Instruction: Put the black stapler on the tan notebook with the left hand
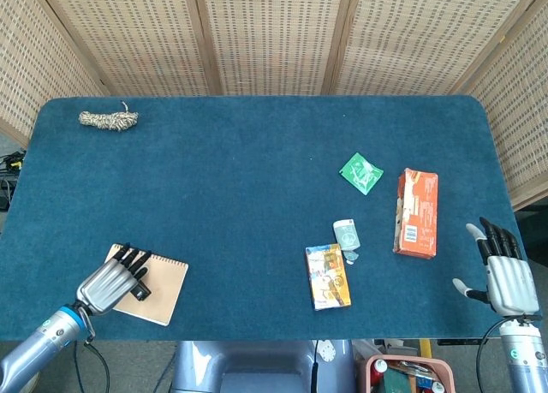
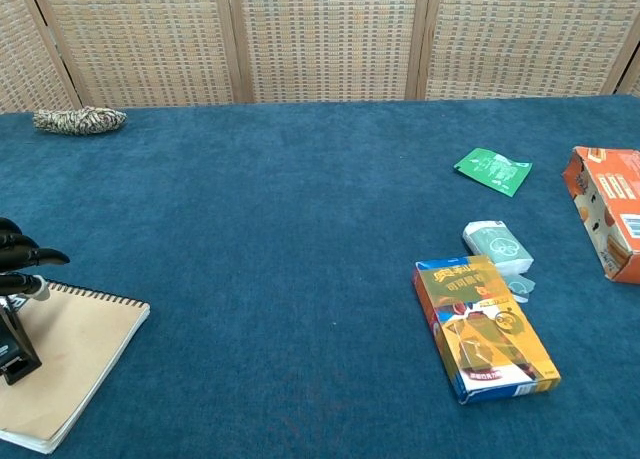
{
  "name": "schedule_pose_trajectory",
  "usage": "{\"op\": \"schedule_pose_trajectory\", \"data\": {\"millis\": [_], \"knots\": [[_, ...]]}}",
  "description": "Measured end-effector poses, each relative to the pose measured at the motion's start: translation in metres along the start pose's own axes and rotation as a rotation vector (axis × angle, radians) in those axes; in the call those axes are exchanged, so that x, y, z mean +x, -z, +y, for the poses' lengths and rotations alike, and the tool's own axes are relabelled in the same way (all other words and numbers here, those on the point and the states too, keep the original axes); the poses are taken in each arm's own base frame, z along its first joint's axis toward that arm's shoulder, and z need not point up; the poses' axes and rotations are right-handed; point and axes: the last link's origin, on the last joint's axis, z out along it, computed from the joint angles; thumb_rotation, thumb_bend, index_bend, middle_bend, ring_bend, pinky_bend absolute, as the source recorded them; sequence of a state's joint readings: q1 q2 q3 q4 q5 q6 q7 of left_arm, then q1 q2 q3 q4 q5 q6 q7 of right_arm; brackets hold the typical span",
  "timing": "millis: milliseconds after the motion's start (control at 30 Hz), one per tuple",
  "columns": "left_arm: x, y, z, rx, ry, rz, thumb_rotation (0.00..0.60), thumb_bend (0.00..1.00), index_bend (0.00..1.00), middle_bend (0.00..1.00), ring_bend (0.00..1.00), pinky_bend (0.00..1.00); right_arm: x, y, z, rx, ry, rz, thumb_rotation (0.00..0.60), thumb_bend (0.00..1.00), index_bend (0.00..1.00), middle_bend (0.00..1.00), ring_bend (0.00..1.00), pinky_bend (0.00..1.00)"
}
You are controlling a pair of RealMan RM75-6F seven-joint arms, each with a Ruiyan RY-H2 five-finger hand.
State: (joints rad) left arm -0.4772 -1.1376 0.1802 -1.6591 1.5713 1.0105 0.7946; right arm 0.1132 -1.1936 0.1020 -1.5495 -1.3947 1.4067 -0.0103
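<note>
The tan spiral notebook (image 1: 164,283) lies at the front left of the blue table; the chest view has the notebook (image 2: 75,359) at its lower left edge. The black stapler (image 1: 139,288) rests on the notebook's left part, and it shows again as the stapler (image 2: 14,347) in the chest view. My left hand (image 1: 106,282) hovers just above and left of the stapler, its fingers (image 2: 28,256) spread and lifted off it. My right hand (image 1: 503,271) is over the table's front right corner, fingers spread, holding nothing.
A rope bundle (image 1: 107,119) lies at the back left. On the right are a green packet (image 1: 360,172), an orange box (image 1: 416,211), a small pale pack (image 1: 347,234) and a colourful box (image 1: 327,276). Woven screens stand behind the table.
</note>
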Motion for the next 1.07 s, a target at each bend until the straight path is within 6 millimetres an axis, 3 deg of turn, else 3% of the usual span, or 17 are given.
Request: {"op": "schedule_pose_trajectory", "data": {"millis": [300,567,767,1067], "knots": [[0.021,0.015,-0.015,0.112,0.062,0.087,0.600,0.30,0.09,0.00,0.04,0.00,0.001,0.000,0.000,0.004,-0.002,0.004,0.600,0.09,0.00,0.00,0.00,0.00],[0.037,0.048,-0.034,0.350,0.298,0.272,0.600,0.30,0.06,0.00,0.02,0.00,-0.001,0.002,-0.005,0.026,0.007,-0.004,0.600,0.09,0.00,0.00,0.00,0.00],[0.028,0.073,-0.029,0.476,0.530,0.340,0.600,0.27,0.03,0.00,0.00,0.00,-0.001,0.001,-0.011,0.056,0.012,-0.001,0.600,0.10,0.00,0.00,0.00,0.00],[-0.004,0.076,-0.023,0.571,0.694,0.443,0.600,0.26,0.03,0.00,0.00,0.00,-0.001,0.003,-0.017,0.080,0.017,0.003,0.600,0.09,0.00,0.00,0.00,0.00]]}}
